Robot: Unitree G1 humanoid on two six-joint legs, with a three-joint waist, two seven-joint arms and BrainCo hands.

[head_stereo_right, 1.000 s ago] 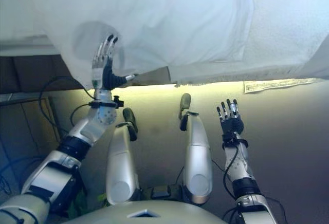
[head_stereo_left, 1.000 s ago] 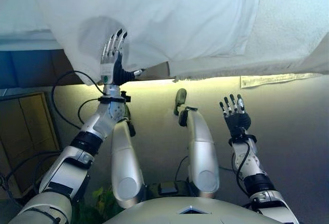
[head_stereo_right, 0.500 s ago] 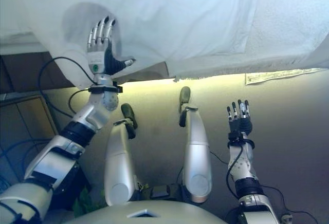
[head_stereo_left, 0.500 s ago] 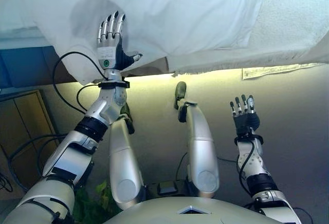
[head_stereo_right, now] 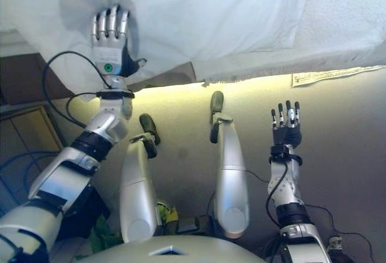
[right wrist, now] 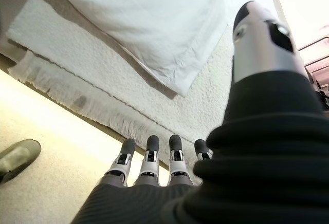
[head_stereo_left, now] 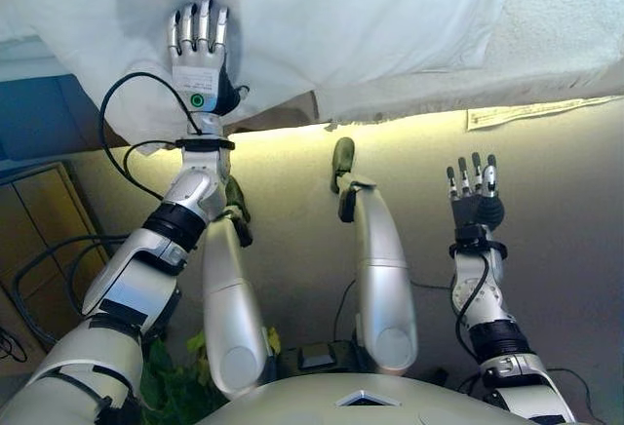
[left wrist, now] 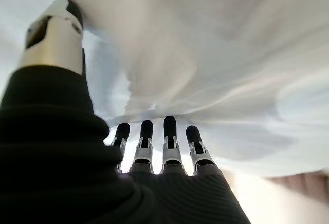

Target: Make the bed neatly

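Observation:
A white sheet lies over the bed and hangs past its near edge. My left hand is open, fingers straight, held flat just above the sheet near its hanging left corner. In the left wrist view its fingers point at the rumpled white sheet. My right hand is open and empty, held over the carpet short of the bed edge. The right wrist view shows the sheet's corner lying on a textured white blanket.
The textured blanket covers the bed's right side, its fringe along the edge. A wooden cabinet stands at the left. A paper label lies on the beige carpet by the bed.
My left hand has moved farther over the sheet, away from me. My right hand has moved a little toward the bed. The camera has shifted slightly.

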